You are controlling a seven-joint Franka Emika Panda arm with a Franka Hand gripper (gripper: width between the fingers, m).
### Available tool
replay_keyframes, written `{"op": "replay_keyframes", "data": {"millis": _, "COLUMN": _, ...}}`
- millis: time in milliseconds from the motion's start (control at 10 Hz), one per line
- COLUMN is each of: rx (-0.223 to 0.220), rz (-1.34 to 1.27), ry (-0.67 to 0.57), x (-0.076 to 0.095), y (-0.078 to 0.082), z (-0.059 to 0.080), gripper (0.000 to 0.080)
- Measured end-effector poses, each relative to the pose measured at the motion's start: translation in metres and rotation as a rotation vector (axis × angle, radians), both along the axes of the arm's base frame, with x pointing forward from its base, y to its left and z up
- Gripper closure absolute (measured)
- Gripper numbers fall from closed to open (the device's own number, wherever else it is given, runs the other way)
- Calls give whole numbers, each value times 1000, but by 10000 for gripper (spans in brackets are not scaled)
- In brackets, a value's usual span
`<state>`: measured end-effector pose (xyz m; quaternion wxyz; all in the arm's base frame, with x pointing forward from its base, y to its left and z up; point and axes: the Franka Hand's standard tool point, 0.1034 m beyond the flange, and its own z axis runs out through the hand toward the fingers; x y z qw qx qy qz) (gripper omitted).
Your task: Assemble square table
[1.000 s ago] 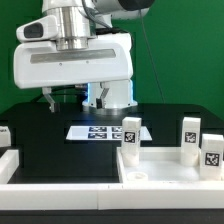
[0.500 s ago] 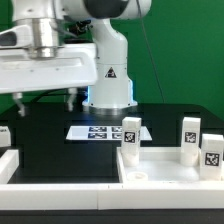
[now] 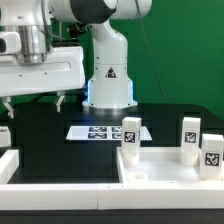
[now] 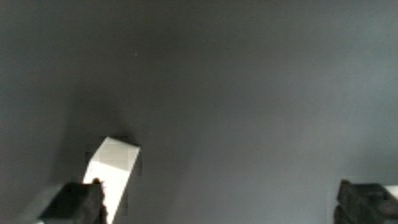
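Looking through the exterior view, I see the arm swung over to that view's left, its white wrist block high above the black table (image 3: 50, 135). The gripper (image 3: 33, 103) hangs below it with its two pale fingers spread wide apart and nothing between them; in the wrist view the gripper (image 4: 224, 203) shows the same, jaws released, one fingertip at each side of the picture with bare dark tabletop between. A small white piece (image 4: 116, 162) lies just beside one fingertip in that view; I cannot tell which part it is. The square table top (image 3: 160, 163) sits low in the foreground toward the exterior view's right, its raised rim facing me. Three chunky white legs stand upright at it, each with a black-and-white tag: one leg (image 3: 130, 138) at its far-left corner, a second leg (image 3: 190, 135) farther right, and a third leg (image 3: 212, 152) just beside that one at the frame's edge. Behind them, near the robot's base, the marker board (image 3: 105, 131) lies flat on the table. All of these parts are well apart from the gripper.
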<state>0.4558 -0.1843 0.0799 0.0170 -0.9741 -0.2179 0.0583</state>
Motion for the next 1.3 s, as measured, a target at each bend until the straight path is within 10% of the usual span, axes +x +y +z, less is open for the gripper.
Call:
{"op": "replay_keyframes", "data": {"millis": 200, "rx": -48, "rz": -13, "ry": 177, "x": -27, "y": -36, "z": -14, "gripper": 150}}
{"op": "replay_keyframes", "data": {"millis": 600, "rx": -100, "rz": 18, "ry": 389, "x": -26, "y": -28, "z": -22, "gripper": 150}}
{"op": "replay_keyframes", "data": {"millis": 900, "rx": -179, "rz": 27, "ry": 566, "x": -46, "y": -69, "z": -38, "gripper": 150}}
{"op": "replay_keyframes", "data": {"millis": 1300, "rx": -211, "rz": 47, "ry": 641, "x": -43, "y": -65, "z": -42, "gripper": 150}}
